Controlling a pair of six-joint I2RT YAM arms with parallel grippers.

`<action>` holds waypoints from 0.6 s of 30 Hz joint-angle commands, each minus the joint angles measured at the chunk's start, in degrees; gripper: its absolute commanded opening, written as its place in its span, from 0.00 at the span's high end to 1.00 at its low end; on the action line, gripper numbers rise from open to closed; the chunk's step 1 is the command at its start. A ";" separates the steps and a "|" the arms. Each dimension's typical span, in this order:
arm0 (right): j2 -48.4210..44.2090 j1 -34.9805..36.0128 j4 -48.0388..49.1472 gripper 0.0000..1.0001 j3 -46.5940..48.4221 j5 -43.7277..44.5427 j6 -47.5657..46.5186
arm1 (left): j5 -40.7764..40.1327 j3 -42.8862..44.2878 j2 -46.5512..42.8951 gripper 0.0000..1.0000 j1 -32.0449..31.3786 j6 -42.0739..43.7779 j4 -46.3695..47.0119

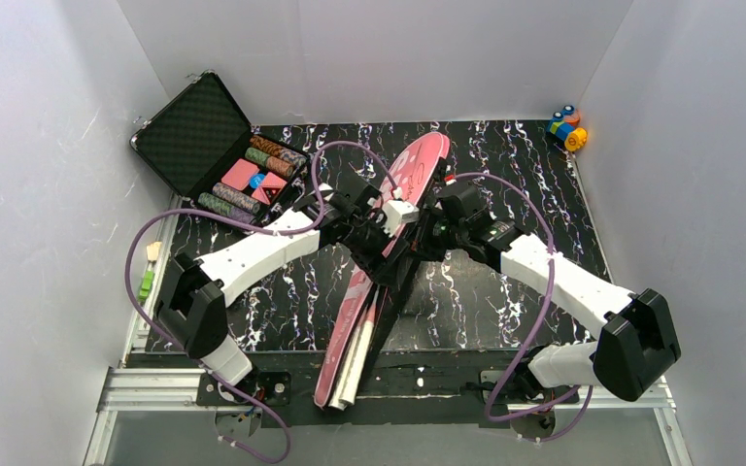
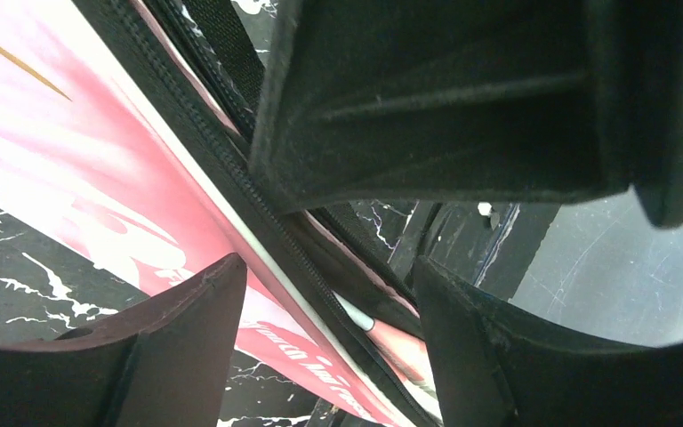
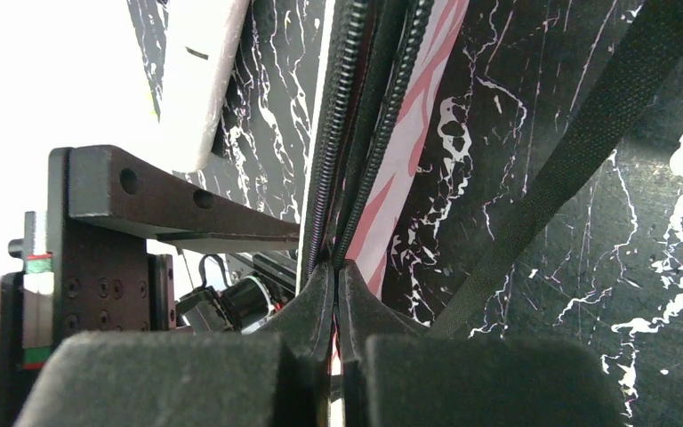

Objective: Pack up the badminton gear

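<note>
The pink racket-shaped bag [image 1: 418,165] lies slantwise on the table, its narrow end near the front edge, where something long and white [image 1: 355,364] shows in its open side. Both grippers meet over its middle. My left gripper [image 1: 386,225] [image 2: 329,311] is open and straddles the bag's black zipper edge [image 2: 231,169]. In the gap there I see a racket's pink shaft and white handle [image 2: 382,331]. My right gripper [image 1: 429,231] [image 3: 334,267] is shut on the bag's zipper edge [image 3: 342,116]. The shuttlecock is out of view.
A black hard case [image 1: 204,121] with striped chips stands open at the back left. A small coloured toy [image 1: 567,127] sits at the back right. The bag's black strap [image 3: 578,160] trails over the marbled table [image 1: 505,291]. My left arm's white link [image 3: 204,71] is close to the right wrist.
</note>
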 commanded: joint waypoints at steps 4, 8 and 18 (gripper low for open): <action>-1.15 0.32 1.04 0.99 5.32 -2.76 2.29 | -0.98 -3.39 -5.11 0.32 -1.60 -0.66 2.67; -0.73 0.87 -0.75 0.99 6.89 -2.06 3.30 | -2.46 -2.49 -5.74 0.31 -3.65 -1.05 2.99; -0.26 2.87 -1.78 0.99 8.22 0.83 5.77 | -7.54 -3.36 -5.19 0.34 -7.15 -1.40 2.51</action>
